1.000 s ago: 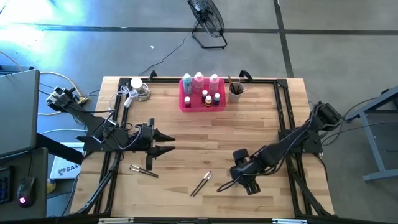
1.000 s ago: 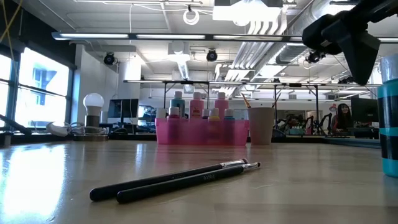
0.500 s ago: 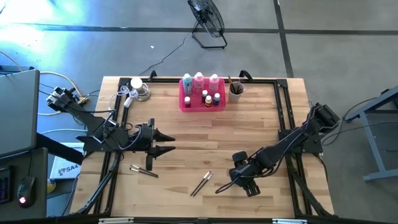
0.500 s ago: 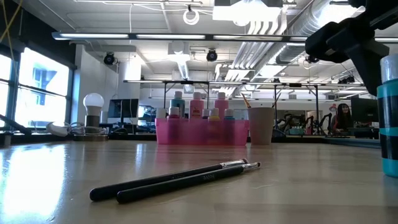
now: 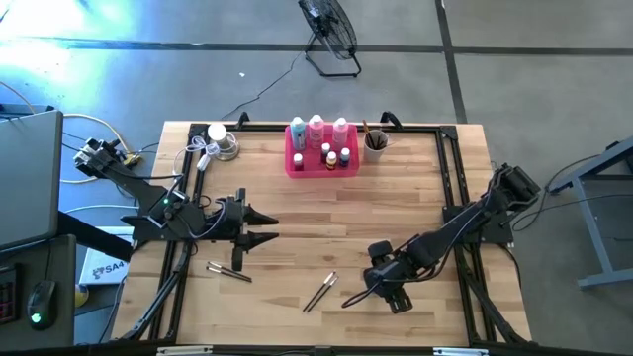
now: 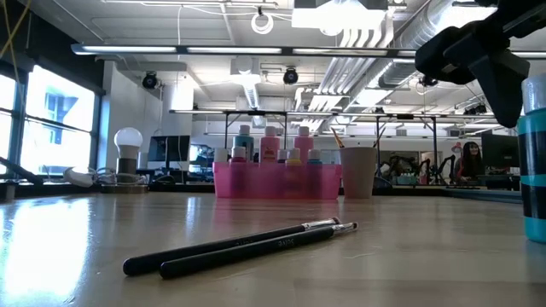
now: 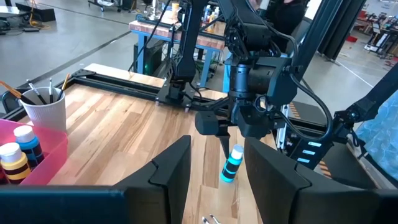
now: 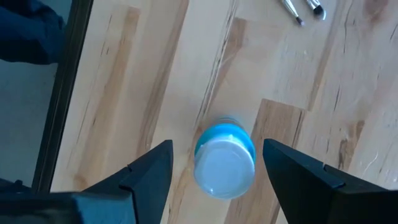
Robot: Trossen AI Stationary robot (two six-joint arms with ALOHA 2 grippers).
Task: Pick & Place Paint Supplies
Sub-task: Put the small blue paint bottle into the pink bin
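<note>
A teal bottle with a white cap (image 8: 225, 165) stands upright on the wooden table near its front right. My right gripper (image 8: 217, 149) hangs over it, pointing steeply down and open, one finger on each side of the cap without touching. Seen from the left wrist, that gripper (image 7: 227, 140) is just above the bottle (image 7: 232, 165). Two thin brushes (image 5: 319, 292) lie side by side on the table to the bottle's left, and two more lie farther left. My left gripper (image 5: 269, 226) waits open above the table's left half, roughly level.
At the far middle a pink tray (image 5: 297, 164) holds several bottles (image 5: 316, 129); a pale cup (image 5: 375, 144) with brushes stands on its right. A bulb and cables (image 5: 220, 140) lie at the far left. Black rails (image 5: 450, 178) line the table's edges.
</note>
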